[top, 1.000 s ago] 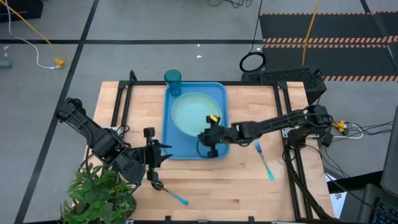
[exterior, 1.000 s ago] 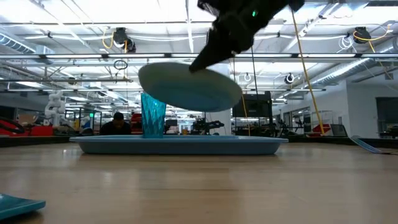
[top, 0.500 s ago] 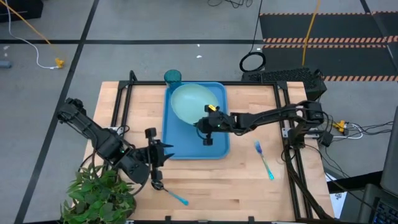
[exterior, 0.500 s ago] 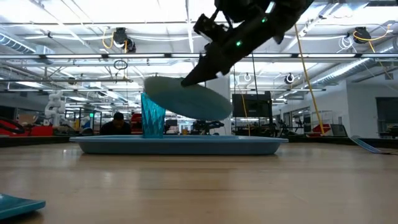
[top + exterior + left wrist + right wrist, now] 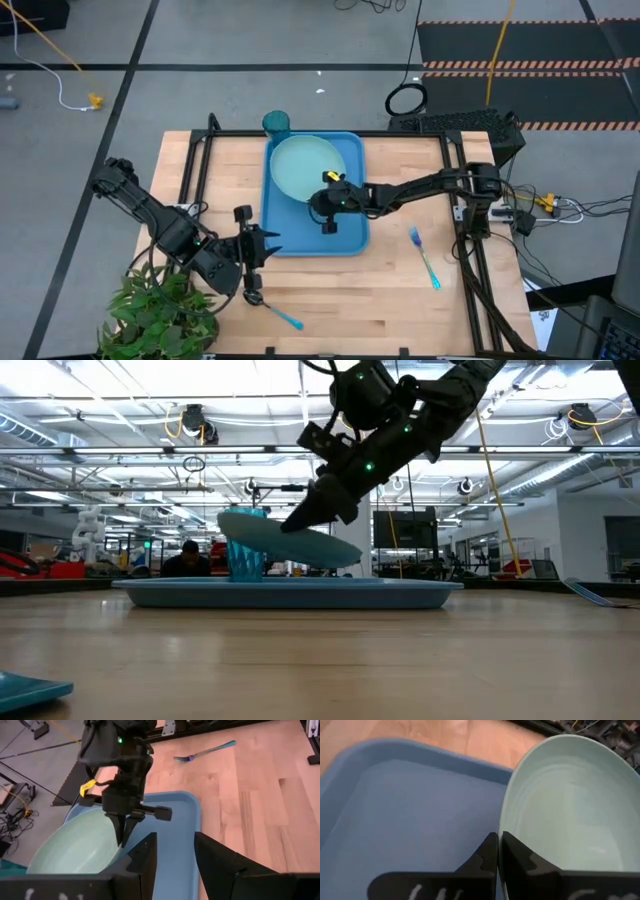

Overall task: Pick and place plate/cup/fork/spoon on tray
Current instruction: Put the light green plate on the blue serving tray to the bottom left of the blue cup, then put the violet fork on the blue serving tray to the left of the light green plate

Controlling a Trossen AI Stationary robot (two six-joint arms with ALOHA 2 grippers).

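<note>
Right claw [image 5: 322,203] clamped on plate [image 5: 303,165] rim, over tray [image 5: 350,235].

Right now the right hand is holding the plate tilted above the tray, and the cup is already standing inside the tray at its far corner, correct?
Correct. The right hand does hold the plate tilted above the tray, and the high view shows the cup standing inside the tray at its far left corner.

Tray [image 5: 350,235] near end bare, open to approach. Far end blocked: tilted plate [image 5: 305,167] held aloft by right gripper [image 5: 318,203], cup [image 5: 277,123] just behind. Left gripper [image 5: 262,246] beside tray's near-left corner.
</note>
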